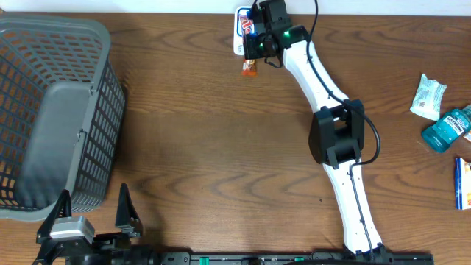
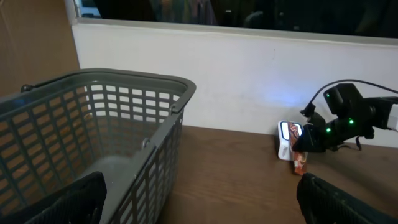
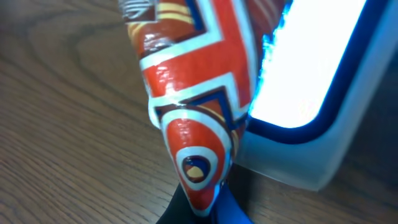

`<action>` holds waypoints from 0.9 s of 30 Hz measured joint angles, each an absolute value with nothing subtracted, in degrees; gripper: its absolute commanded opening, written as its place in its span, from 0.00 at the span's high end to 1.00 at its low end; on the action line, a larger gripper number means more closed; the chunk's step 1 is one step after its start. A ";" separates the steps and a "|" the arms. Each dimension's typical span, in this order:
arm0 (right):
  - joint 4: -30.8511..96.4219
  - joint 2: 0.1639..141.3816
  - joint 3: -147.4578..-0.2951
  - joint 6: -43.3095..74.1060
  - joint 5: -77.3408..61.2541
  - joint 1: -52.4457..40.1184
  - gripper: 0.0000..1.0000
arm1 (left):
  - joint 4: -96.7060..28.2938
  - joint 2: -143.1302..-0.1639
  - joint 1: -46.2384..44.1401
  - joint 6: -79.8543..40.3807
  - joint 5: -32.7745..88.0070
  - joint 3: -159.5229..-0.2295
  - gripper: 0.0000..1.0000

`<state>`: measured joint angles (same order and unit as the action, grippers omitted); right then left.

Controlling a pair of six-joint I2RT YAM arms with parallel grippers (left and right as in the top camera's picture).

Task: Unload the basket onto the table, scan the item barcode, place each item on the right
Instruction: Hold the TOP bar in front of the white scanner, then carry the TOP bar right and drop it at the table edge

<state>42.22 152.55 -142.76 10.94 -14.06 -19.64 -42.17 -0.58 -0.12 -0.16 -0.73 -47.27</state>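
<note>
The right gripper (image 3: 204, 214), mostly cut off, pinches a blurred red packet (image 3: 186, 93) by the glowing scanner (image 3: 311, 87); the left gripper (image 1: 94, 213) gapes wide. Wooden table (image 1: 221, 154), white wall (image 2: 249, 74).

even light, faint shadows; blown-out scanner (image 3: 311, 56) glow and close-up blur in the right wrist view

Mock shop checkout, grey shopping basket (image 1: 97, 147), lit barcode scanner (image 1: 238, 43), packaged goods (image 1: 427, 97) on wooden table (image 1: 206, 154)
</note>
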 measured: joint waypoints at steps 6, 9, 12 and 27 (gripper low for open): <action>54.33 152.55 -149.82 10.61 -13.67 -19.03 0.99 | -42.19 -0.58 -0.12 -0.16 -0.73 -47.27 0.02; 63.16 152.55 -154.69 8.93 -13.50 -18.15 0.99 | -42.22 -0.58 -0.12 -0.16 -0.73 -47.27 0.02; 74.50 151.96 -158.63 7.75 -11.70 -16.29 0.99 | -42.19 -0.58 -0.14 -0.16 -0.73 -47.27 0.02; 95.53 149.08 -155.57 12.62 12.40 7.42 0.99 | -42.22 -0.58 -0.12 -0.16 -0.73 -47.27 0.02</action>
<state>95.53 149.08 -155.57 12.62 12.40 7.42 -42.22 -0.58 -0.12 -0.16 -0.73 -47.27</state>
